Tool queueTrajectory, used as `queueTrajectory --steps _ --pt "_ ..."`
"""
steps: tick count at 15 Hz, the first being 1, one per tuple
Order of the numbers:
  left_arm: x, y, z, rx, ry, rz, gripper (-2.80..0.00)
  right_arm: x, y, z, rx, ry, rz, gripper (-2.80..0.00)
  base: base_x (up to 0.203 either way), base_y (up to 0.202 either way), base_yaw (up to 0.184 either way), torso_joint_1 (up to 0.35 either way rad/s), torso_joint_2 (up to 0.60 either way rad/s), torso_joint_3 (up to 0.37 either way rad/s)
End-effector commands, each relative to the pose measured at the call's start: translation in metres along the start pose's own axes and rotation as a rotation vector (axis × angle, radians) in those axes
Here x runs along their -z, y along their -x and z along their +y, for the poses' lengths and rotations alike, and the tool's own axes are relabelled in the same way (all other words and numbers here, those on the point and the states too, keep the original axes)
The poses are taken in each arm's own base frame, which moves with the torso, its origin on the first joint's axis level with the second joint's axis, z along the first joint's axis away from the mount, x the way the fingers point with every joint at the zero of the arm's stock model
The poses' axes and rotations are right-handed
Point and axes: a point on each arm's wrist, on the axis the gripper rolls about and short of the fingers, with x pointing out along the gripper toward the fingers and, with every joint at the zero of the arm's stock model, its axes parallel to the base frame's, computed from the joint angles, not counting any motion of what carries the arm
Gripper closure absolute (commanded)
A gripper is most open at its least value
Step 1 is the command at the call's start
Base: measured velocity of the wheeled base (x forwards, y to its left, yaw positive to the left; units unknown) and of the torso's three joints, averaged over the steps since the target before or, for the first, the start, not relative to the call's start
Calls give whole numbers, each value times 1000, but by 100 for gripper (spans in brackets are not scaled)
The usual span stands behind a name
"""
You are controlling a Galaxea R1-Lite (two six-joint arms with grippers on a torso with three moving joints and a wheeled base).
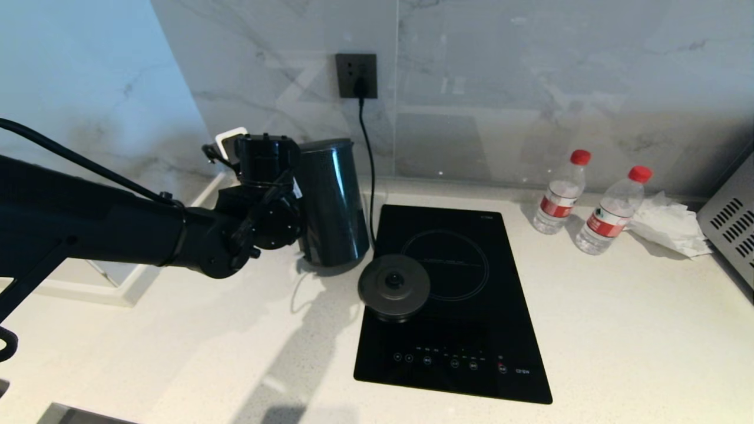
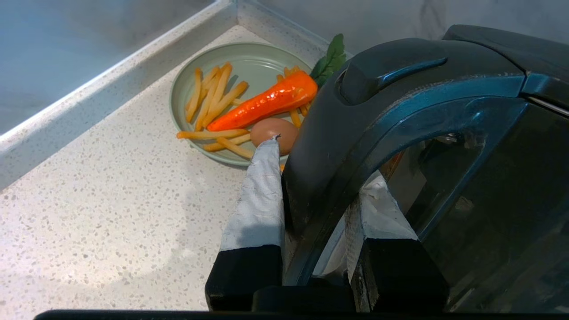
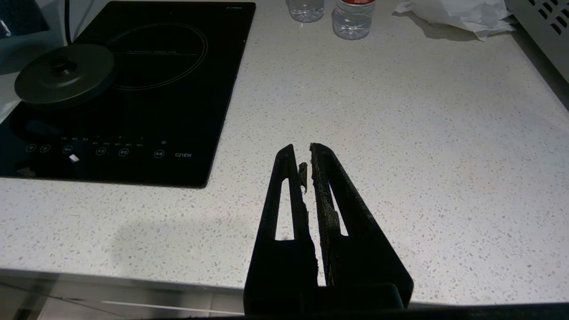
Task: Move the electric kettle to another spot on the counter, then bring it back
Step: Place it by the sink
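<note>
The electric kettle (image 1: 333, 203) is upright over the white counter (image 1: 618, 330), just left of and behind its round power base (image 1: 393, 287) and off that base. I cannot tell whether its bottom touches the counter. My left gripper (image 2: 324, 178) is shut on the kettle's loop handle (image 2: 355, 129); one taped finger (image 2: 260, 200) lies outside the loop and the other sits inside it. In the head view the left wrist (image 1: 265, 200) presses against the kettle's left side. My right gripper (image 3: 302, 149) hovers shut and empty over bare counter (image 3: 400, 133), out of the head view.
The black glass cooktop (image 1: 453, 306) carries the power base on its left edge. Two water bottles (image 1: 559, 191) (image 1: 612, 209), crumpled tissue (image 1: 668, 224) and a metal appliance (image 1: 730, 224) stand at the back right. A green plate (image 2: 249, 62) with fries, carrot and egg sits in the left corner.
</note>
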Motion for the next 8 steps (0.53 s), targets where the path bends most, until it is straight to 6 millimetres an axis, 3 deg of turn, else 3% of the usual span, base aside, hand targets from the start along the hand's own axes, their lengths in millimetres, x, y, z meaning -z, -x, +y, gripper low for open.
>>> queueTrajectory --steps 1,8 --pt "-1 -2 2 -10 5 -6 0 0 0 0 0 0 -1 0 0 0 0 0 0 0" --pt "-2 -8 15 19 12 -10 0 0 0 0 1 0 -1 0 0 0 0 0 0 0"
